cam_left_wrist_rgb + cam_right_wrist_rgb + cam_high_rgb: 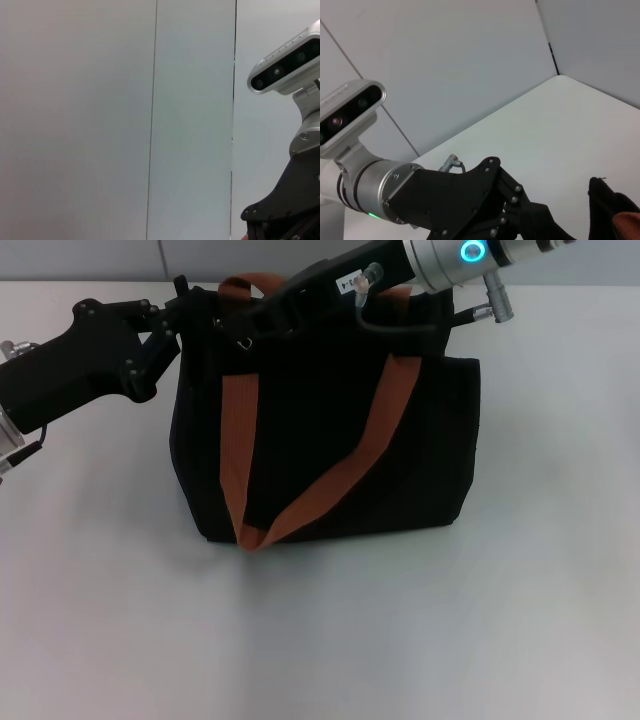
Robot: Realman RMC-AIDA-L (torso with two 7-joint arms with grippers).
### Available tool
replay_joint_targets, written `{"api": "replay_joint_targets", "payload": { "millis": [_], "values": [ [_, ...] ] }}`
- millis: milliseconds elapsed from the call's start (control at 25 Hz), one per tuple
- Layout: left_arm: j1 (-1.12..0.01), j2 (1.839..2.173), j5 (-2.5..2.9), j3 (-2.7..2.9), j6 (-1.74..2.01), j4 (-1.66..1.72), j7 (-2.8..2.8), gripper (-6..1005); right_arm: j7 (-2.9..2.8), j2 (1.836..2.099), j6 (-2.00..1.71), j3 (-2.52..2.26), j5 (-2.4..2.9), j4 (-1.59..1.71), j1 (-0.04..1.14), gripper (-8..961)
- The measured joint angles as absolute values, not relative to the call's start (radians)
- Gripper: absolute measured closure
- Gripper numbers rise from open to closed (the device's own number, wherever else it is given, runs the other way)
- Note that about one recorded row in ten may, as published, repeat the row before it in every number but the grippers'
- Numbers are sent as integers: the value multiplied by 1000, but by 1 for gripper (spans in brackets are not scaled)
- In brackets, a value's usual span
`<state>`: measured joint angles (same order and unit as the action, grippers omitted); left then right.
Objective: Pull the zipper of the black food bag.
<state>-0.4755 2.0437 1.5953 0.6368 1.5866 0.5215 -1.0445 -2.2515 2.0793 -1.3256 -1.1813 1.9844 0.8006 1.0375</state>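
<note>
The black food bag [320, 440] stands upright mid-table, with two rust-orange straps [238, 430] down its face. My left gripper [190, 308] comes in from the left and is shut on the bag's top left corner; it also shows in the right wrist view [535, 222], beside a corner of the bag [606, 207]. My right gripper [248, 325] reaches in from the upper right, low over the left end of the bag's top. The small silver zipper [243, 340] hangs just under its tip.
The white table [420, 640] spreads all around the bag, with grey wall panels [100, 120] behind it. The right arm's wrist camera and gripper body [292, 200] show in the left wrist view.
</note>
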Motion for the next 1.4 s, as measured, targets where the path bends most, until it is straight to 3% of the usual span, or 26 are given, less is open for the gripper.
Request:
{"api": "replay_joint_targets", "payload": {
  "millis": [1080,1400],
  "values": [
    [-474,2045,1595,630,1597,524,-1044,922,-2383,2081,-1376,-1170,2055,997,935,938],
    [-480,2046,1595,631,1606,522,-1044,921,-2383,2082,-1368,-1181,2028,938,972,934]
  ]
}}
